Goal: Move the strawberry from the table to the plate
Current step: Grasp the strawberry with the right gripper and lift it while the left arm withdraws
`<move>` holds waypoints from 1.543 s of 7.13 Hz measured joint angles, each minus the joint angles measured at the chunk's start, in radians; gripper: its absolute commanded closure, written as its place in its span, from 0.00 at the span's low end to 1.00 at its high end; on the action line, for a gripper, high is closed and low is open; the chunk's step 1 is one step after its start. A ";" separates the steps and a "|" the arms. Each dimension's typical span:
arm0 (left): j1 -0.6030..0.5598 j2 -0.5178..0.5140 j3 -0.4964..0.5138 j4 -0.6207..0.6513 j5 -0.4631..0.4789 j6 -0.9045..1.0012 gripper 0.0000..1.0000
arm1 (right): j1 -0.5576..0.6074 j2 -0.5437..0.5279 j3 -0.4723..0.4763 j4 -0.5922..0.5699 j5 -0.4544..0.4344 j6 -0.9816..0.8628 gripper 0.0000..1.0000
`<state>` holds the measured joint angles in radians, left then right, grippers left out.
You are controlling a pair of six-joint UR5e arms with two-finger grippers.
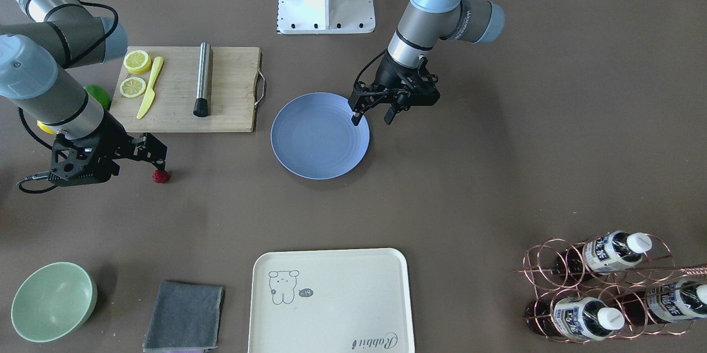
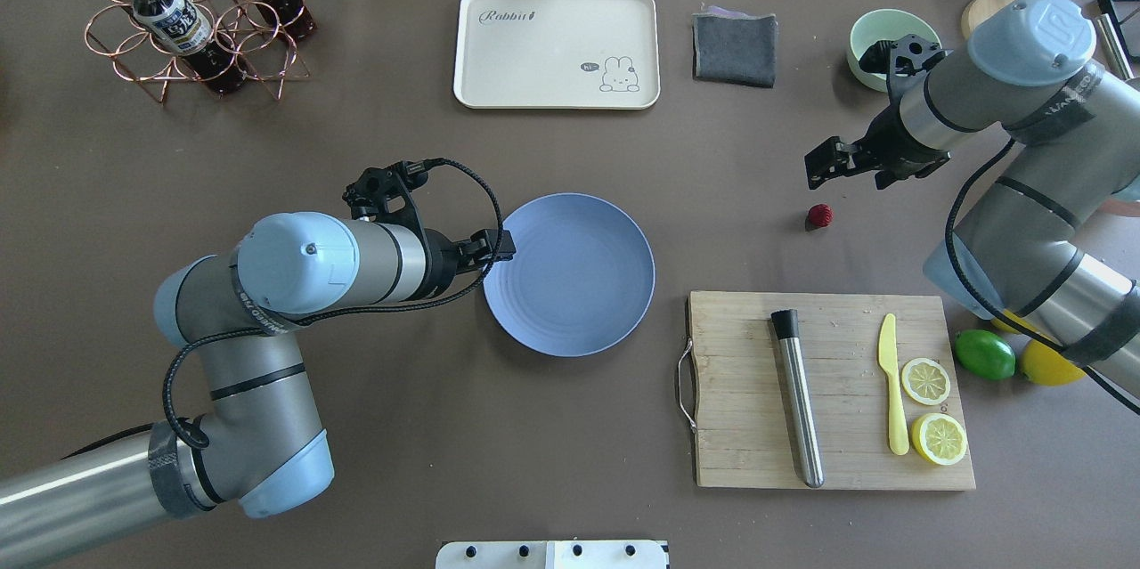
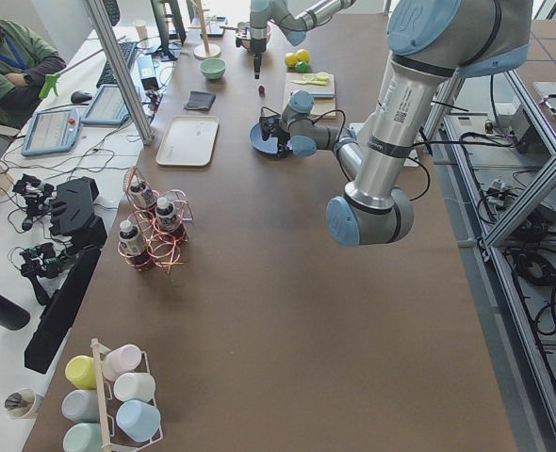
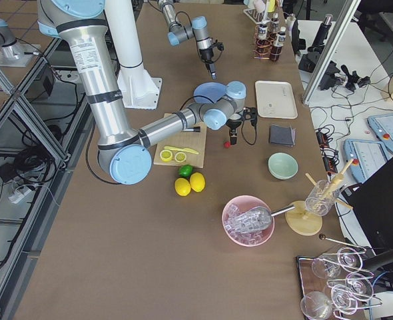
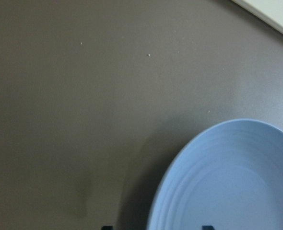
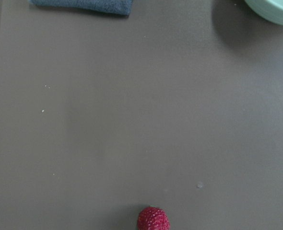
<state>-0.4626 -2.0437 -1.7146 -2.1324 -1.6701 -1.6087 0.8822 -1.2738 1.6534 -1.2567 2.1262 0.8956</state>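
Note:
The strawberry [image 1: 161,177] [image 2: 820,215] is a small dark-red berry lying on the bare table [image 1: 469,176], between the cutting board and the grey cloth. It shows at the bottom edge of the right wrist view [image 6: 153,219]. My right gripper [image 1: 138,167] [image 2: 846,176] hovers just above it, open, with nothing between its fingers. The round blue-grey plate [image 1: 309,148] [image 2: 579,302] [image 5: 237,187] lies empty mid-table. My left gripper [image 1: 374,117] [image 2: 504,245] hangs open over the plate's rim on the robot's left side.
A wooden cutting board [image 2: 757,391] holds a metal cylinder [image 2: 797,398], a yellow knife [image 2: 891,382] and two lemon halves. A lime [image 2: 984,353], a green bowl [image 1: 52,300], a grey cloth [image 1: 185,315], a cream tray [image 1: 331,300] and a bottle rack [image 1: 607,286] ring the table.

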 measured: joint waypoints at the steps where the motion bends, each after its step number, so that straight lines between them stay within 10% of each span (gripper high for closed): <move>1: -0.007 0.023 -0.028 0.000 -0.015 0.026 0.02 | -0.020 0.000 -0.003 -0.001 -0.025 0.007 0.00; 9: -0.030 0.055 -0.064 0.045 -0.053 0.141 0.02 | -0.085 0.032 -0.074 -0.001 -0.090 0.023 0.02; 11: -0.029 0.059 -0.066 0.044 -0.053 0.141 0.02 | -0.088 0.043 -0.089 -0.001 -0.097 0.023 0.27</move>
<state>-0.4919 -1.9843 -1.7803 -2.0881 -1.7227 -1.4680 0.7938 -1.2306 1.5641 -1.2579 2.0292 0.9188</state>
